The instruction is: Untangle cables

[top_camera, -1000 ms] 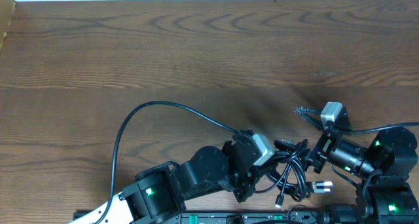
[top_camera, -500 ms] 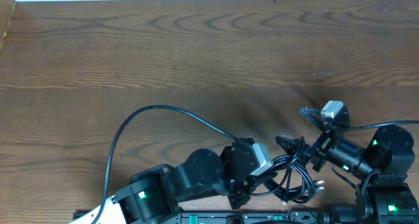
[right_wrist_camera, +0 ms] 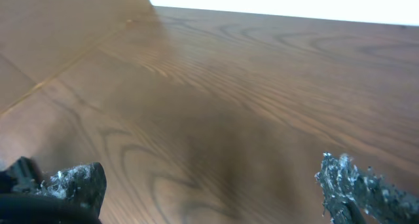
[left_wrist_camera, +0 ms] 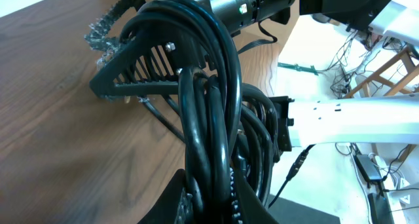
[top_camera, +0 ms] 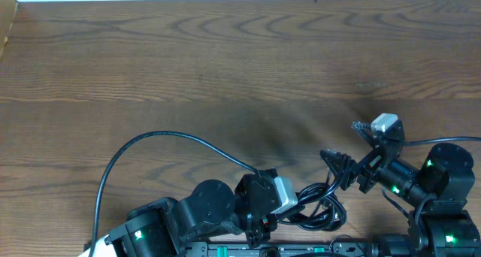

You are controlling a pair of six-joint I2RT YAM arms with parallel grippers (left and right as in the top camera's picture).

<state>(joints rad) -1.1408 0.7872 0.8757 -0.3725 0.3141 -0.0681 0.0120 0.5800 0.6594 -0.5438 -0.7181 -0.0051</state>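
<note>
**Left arm hauls the bundle nearer; right claw waits wide**

Since a second ago your left claw (top_camera: 279, 212) has drawn back to the left and toward the near edge of the brown wooden table (top_camera: 225, 61). It has taken the bundle of thin black cords (top_camera: 323, 206) with it, while the right claw (top_camera: 345, 143) has eased a little to the right. The left claw is pinched nearly shut on the cords, and the left wrist view shows them rising in a thick twisted hank from between its fingers. The right claw stands fully spread with nothing between its tips, yet its near finger (top_camera: 331, 159) looks threaded through a loop of the hank.

Watch that snag. If you pull further left, I judge the loop will cinch on that finger and tighten the tangle rather than free it. The hank also sits close to the near edge, so a slip could drop it off the table.

You cannot count separate cords here, and no plug ends show. Overhead, the left claw's tips are hard to pick out against the dark arm. The right wrist view catches only a sliver of cord in its near left corner.
</note>
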